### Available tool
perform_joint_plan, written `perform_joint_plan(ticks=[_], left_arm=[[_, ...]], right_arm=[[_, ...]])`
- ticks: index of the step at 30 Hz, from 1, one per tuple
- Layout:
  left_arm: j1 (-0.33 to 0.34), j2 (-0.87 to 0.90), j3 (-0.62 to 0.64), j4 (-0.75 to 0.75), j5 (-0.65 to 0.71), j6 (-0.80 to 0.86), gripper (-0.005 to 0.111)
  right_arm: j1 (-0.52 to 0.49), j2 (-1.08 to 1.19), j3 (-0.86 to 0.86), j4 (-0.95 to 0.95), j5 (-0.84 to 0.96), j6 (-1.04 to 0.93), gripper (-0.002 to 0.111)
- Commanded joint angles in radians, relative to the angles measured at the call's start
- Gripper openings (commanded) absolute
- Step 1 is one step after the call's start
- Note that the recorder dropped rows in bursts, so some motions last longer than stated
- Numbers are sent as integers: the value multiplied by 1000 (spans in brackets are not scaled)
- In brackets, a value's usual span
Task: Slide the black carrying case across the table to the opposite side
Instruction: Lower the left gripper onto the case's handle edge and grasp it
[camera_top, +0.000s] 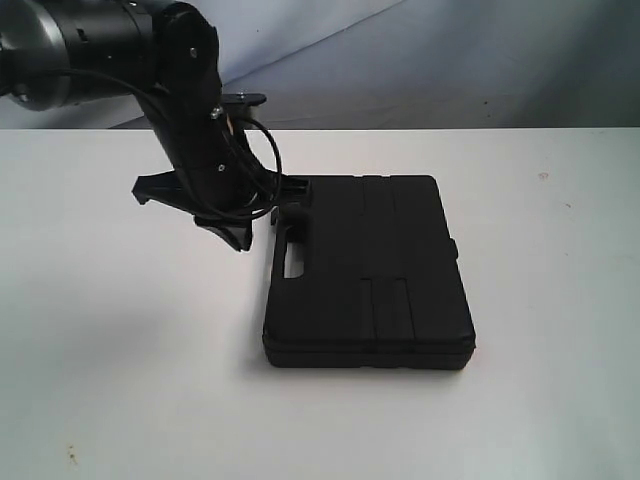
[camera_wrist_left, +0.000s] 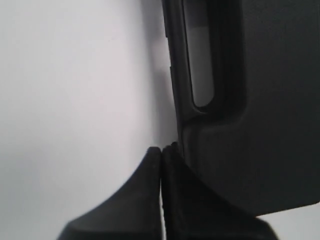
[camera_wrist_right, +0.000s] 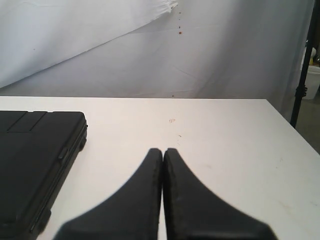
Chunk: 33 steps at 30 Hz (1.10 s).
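The black carrying case (camera_top: 370, 275) lies flat on the white table (camera_top: 120, 350), its handle slot facing left. My left gripper (camera_top: 242, 240) hangs from the dark arm at the case's left side, beside the handle. In the left wrist view the left gripper (camera_wrist_left: 161, 150) is shut with nothing between its fingers, and its tips are in the air, appearing over the case (camera_wrist_left: 260, 100) edge just past the handle slot. The right gripper (camera_wrist_right: 163, 150) is shut and empty over bare table (camera_wrist_right: 225, 140), with the case (camera_wrist_right: 30, 150) off to one side. The exterior view does not show the right gripper.
A white cloth backdrop (camera_top: 430, 60) hangs behind the table's far edge. A black stand pole (camera_wrist_right: 302, 75) rises beyond the table's edge in the right wrist view. Small specks mark the tabletop (camera_top: 70, 455).
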Motion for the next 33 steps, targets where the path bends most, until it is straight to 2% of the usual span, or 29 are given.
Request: perform_joint_plan(ticks=[1, 4, 10, 14, 18, 21, 26, 33], left_arm=[[-17, 40, -41, -25, -37, -29, 0], [-17, 44, -42, -65, -108, -27, 0], [-15, 44, -42, -52, -165, -27, 0], [-13, 47, -42, -16, -189, -47, 7], [-11, 83, -44, 1, -170, -49, 24], [-11, 140, -95, -19, -93, -46, 33], [-11, 226, -199, -13, 11, -51, 34], [-11, 276, -274, 28, 36, -82, 34]], right_arm=[[-6, -7, 3, 3, 4, -1, 0], [-6, -7, 3, 3, 4, -1, 0], [-6, -7, 3, 3, 4, -1, 0], [-6, -7, 3, 3, 4, -1, 0], [-6, -7, 3, 3, 4, -1, 0], [-6, -7, 3, 3, 4, -1, 0], [-6, -7, 3, 3, 4, -1, 0], [-6, -7, 3, 3, 4, -1, 0]])
